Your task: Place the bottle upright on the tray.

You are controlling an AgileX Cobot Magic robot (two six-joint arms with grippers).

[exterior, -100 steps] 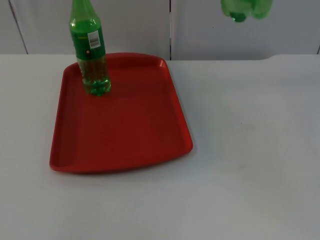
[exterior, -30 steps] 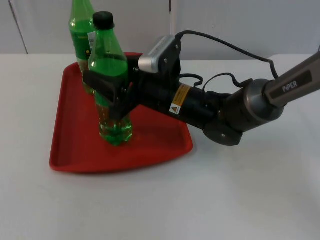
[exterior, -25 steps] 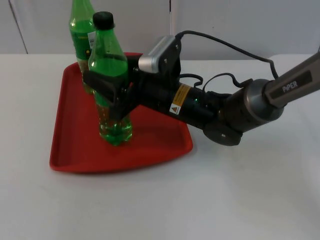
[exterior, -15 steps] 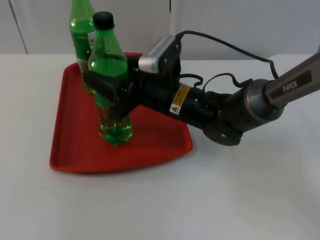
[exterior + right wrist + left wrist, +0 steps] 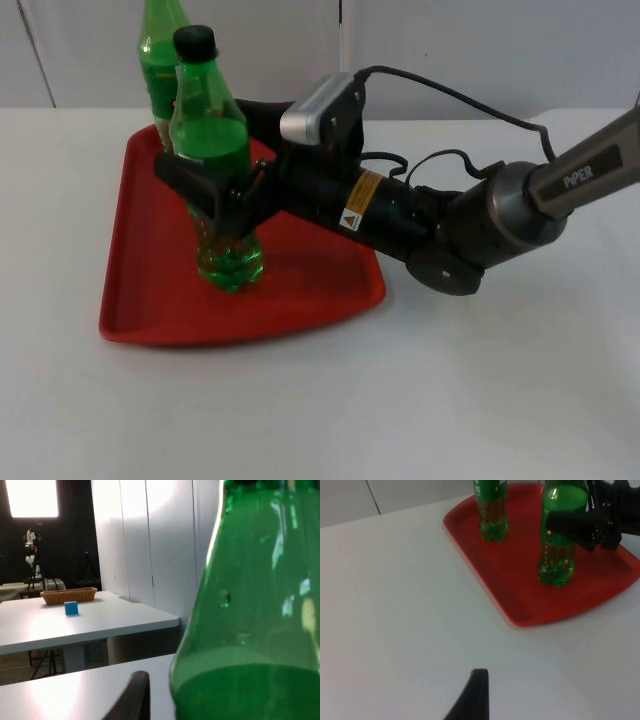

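Glossy green bottle (image 5: 212, 150) upright on flat red tray (image 5: 140, 290), right gripper (image 5: 215, 190) jaws parted

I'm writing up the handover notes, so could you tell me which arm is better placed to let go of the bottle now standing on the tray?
The right. The right gripper already brackets the bottle, upright on the red tray. The left gripper waits over bare table, well short of the tray.

On my right arm (image 5: 520, 205), the grey forearm link reads "PiPER" in white letters, just past the elbow joint. Nearer my wrist on that same arm sits a yellow warning sticker (image 5: 354, 208) with a triangle sign; its print is too small to read. The rear bottle's white label (image 5: 486, 486) is illegible too.
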